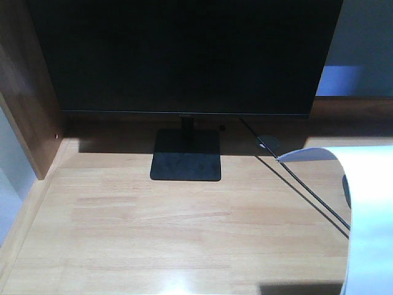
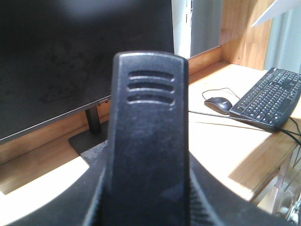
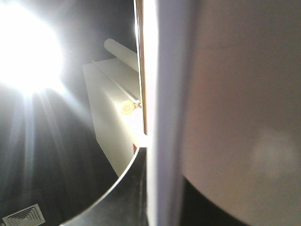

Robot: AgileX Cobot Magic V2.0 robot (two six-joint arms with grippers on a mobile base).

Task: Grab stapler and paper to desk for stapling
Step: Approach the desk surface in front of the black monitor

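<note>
**While a plain white rectangular paper sheet (image 1: 368,209) is hanging above the light wood-grain desk (image 1: 153,233), stapling is waiting**

The paper is curling in mid-air at the desk's right side, not lying down. A ridged black plastic shape (image 2: 149,141), possibly the stapler, is blocking the left wrist view. Neither claw is showing clearly; I cannot tell their opening or hold.

Monitor (image 1: 184,55) (screen dark), keyboard (image 2: 270,96), bright ceiling light (image 3: 28,52)

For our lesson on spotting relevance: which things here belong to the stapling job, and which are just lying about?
For the job: stapler, paper, desk.
Lying about: monitor, computer mouse, keyboard.
</note>
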